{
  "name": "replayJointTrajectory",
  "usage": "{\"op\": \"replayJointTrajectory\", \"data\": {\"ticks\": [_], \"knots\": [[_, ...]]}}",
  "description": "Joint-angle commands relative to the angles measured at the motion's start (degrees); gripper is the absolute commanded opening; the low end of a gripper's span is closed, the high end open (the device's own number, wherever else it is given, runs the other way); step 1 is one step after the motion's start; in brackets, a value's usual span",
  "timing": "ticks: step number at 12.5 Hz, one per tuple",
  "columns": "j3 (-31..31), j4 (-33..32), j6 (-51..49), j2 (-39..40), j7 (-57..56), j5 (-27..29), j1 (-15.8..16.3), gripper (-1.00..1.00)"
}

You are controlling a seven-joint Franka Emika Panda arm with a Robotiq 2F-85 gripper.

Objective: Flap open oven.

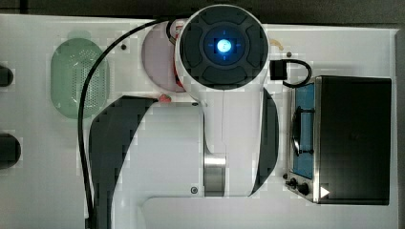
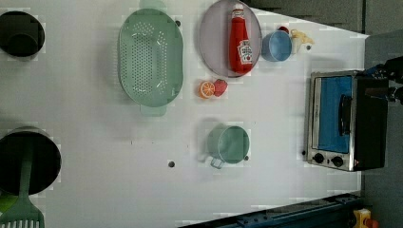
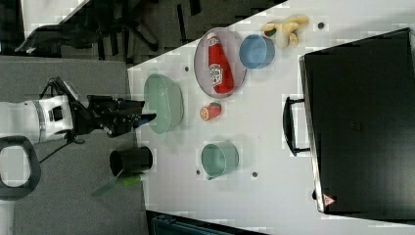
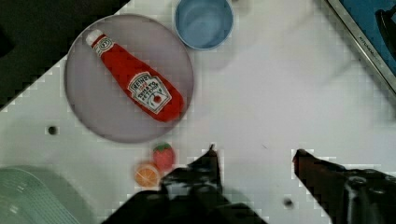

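oven [image 2: 347, 121]: sits at the left view's right edge of the white table [image 2: 95, 142], door shut, dark bar handle across the blue front, two black knobs beside it
gripper [image 4: 254, 156]: fingers spread apart, nothing between them, above bare table, well apart from the oven
plate [image 4: 88, 107]: carries a ketchup bottle [image 4: 135, 84] lying flat
blue cup [image 4: 204, 21]: just beside the plate
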Motion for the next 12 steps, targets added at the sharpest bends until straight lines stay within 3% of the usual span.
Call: {"op": "replayJointTrajectory", "data": {"ticks": [1,3,5,6,12], "knots": [[-2.9,-8.8,-12.1,-19.3,6.5,-0.5,-0.7,0.59],[-2.9,-8.8,-12.1,-19.3,6.5,-0.5,-0.7,0.99],[-2.9,-8.8,-12.1,-19.3,6.5,-0.5,-0.7,1.00],[-2.9,-8.8,-12.1,-19.3,6.5,-0.5,-0.7,0.90],[-3.3,-9.6,-12.1,-19.3,6.5,-0.6,-0.8,-0.56]]}}
